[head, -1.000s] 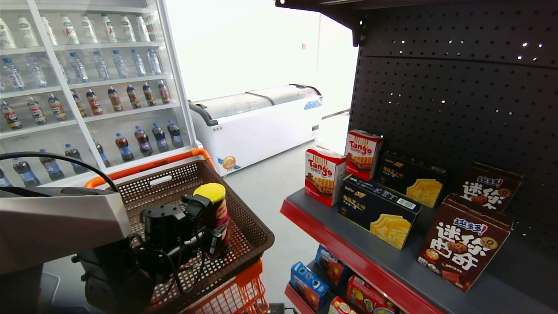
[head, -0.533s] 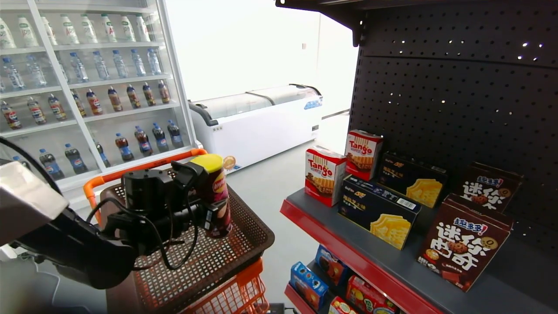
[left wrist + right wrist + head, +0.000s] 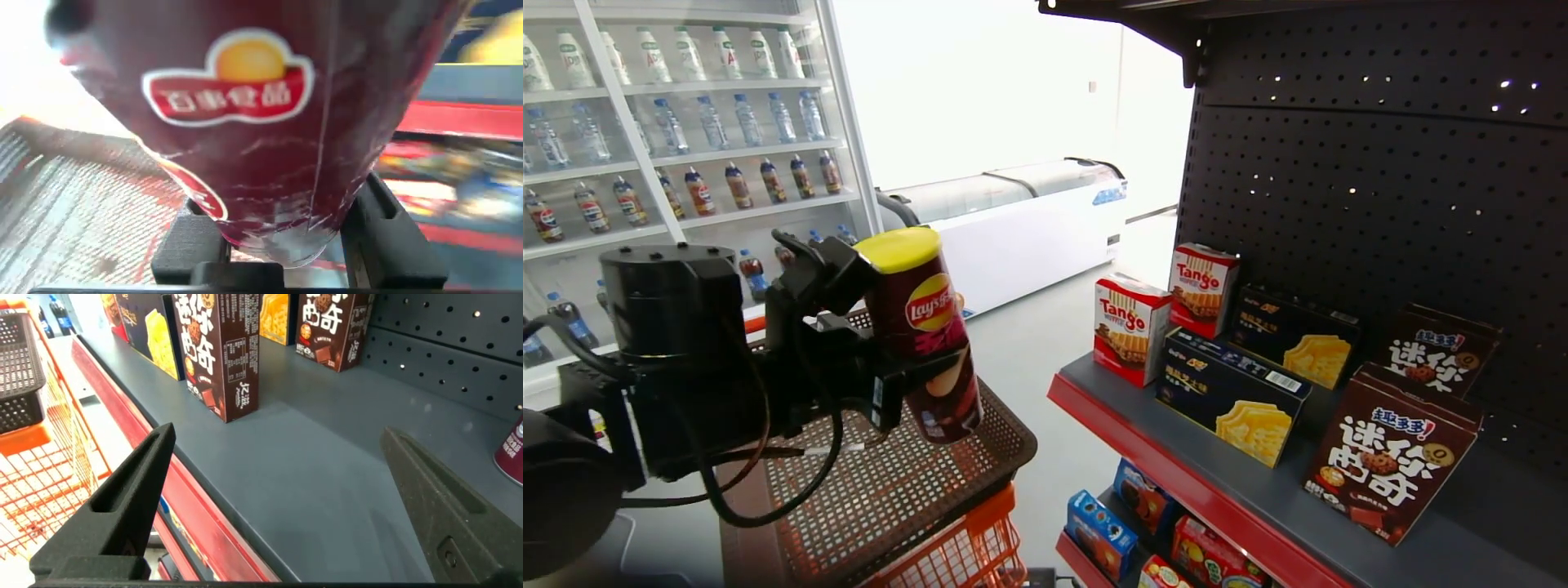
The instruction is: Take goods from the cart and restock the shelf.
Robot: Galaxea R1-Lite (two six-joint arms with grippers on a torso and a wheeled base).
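Standing on the right, the shelf (image 3: 1192, 445) has bare room, and the cart (image 3: 1013, 447) stayed put. The right gripper (image 3: 278, 486) hangs wide open over the shelf, holding nothing. The left gripper (image 3: 882, 327) has come up out of the cart, squeezing the chip can (image 3: 923, 314), now high above it, ready, I think, to go across.

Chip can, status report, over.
Left pincer shut on chip can, above cart basket. Right pincer open over shelf. Snack boxes stand on shelf.
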